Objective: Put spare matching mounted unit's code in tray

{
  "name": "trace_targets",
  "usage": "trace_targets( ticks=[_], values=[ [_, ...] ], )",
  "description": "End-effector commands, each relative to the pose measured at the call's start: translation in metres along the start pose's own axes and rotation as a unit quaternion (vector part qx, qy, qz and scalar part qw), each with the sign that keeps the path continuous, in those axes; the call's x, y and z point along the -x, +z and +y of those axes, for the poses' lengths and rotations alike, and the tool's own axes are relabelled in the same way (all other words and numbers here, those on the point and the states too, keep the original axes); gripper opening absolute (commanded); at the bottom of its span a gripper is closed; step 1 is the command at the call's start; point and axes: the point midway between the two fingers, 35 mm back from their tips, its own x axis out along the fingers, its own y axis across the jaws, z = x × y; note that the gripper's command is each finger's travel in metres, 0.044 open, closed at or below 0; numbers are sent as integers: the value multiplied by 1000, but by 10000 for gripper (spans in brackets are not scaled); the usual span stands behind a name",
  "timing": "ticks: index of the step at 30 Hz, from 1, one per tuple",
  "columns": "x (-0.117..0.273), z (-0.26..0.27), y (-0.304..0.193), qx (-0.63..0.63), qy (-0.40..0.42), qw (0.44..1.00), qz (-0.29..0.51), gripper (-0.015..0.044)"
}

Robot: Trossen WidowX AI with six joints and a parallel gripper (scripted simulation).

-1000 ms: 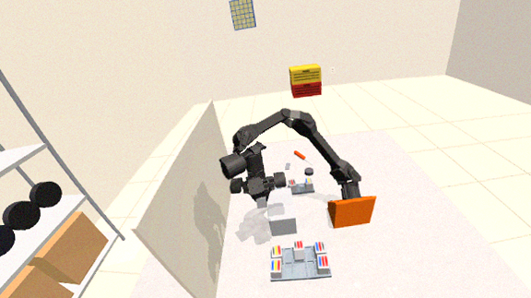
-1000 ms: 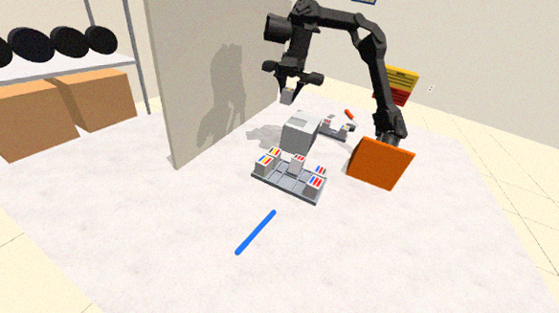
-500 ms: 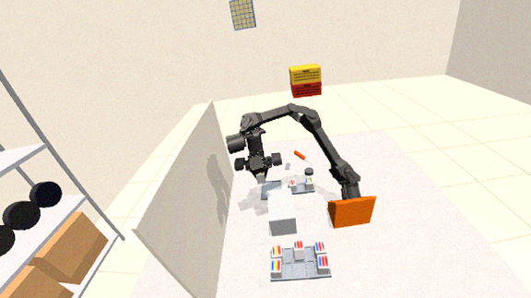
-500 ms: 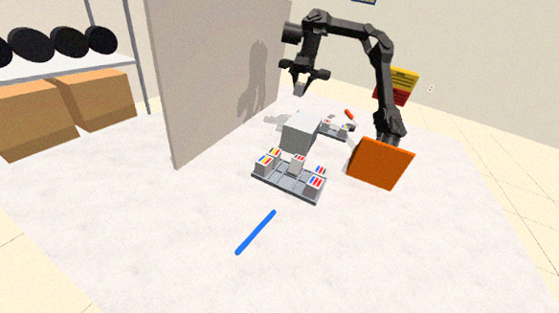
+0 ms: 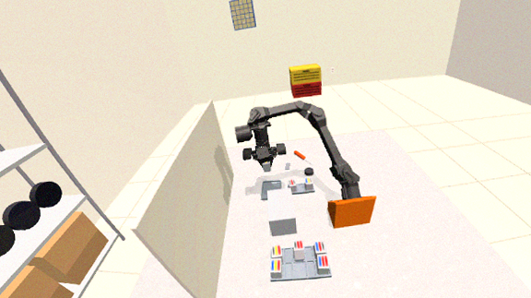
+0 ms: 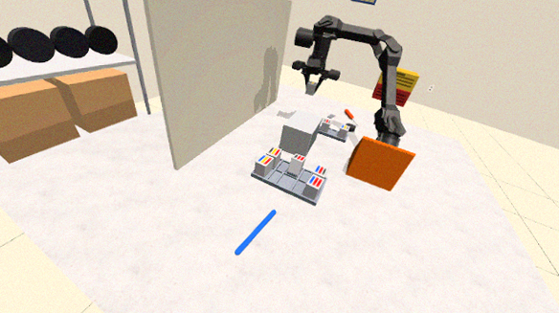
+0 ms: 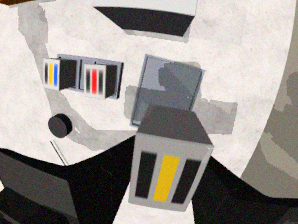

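Note:
My gripper (image 5: 266, 164) (image 6: 311, 84) is shut on a grey block (image 5: 267, 167) (image 6: 311, 91) (image 7: 170, 172) with black, yellow and black stripes, held well above the table. The shallow blue-grey tray (image 5: 264, 192) (image 7: 150, 77) lies below, partly behind the block in the wrist view, with no block seen in it; the exterior view does not show it. A large grey box (image 5: 282, 226) (image 6: 296, 138) (image 7: 150, 20) stands near the tray; no code is readable on it. The large rack (image 5: 301, 276) (image 6: 286, 190) holds several striped blocks.
A small rack (image 5: 303, 191) (image 7: 120, 80) beside the tray holds two striped blocks. A tall beige panel (image 5: 185, 195) (image 6: 208, 74) stands on one side, an orange block (image 5: 353, 213) (image 6: 381, 166) by the arm's base. A black disc (image 5: 308, 171) (image 7: 60, 125) lies near the small rack.

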Motion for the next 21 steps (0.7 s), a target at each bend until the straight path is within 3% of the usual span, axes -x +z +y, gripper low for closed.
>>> trace_targets(
  ticks=[1, 21],
  values=[
    [-2, 0, -2, 2, 0, 1000, 2, 0],
    [-18, -3, -1, 2, 0, 1000, 0, 0]
  ],
)
